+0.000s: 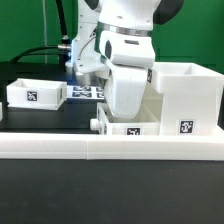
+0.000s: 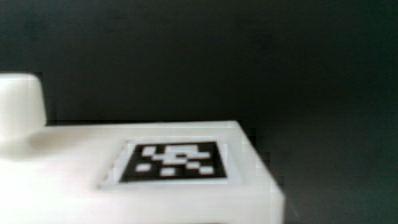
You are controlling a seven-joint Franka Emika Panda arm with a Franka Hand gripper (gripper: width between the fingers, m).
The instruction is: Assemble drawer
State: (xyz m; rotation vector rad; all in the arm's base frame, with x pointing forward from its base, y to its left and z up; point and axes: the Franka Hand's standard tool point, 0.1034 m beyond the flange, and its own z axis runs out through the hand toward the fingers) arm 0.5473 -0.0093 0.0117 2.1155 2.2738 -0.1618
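Note:
A small white tray (image 1: 133, 127) with a tag on its front and a knob at its side sits just behind the long rail. My gripper (image 1: 122, 117) reaches straight down into it and looks shut on its wall; the fingertips are hidden. The wrist view shows this tray (image 2: 107, 190) very close, with its tag (image 2: 175, 161) and knob (image 2: 15, 108); no fingers show there. The large open box housing (image 1: 186, 95) stands right beside the tray on the exterior view's right. A second small tray (image 1: 34, 94) sits at the exterior view's left.
The long low white rail (image 1: 110, 149) runs across the front of the table, close to the held tray. The marker board (image 1: 86, 92) lies behind, between the left tray and the arm. The table is black, with a green backdrop behind.

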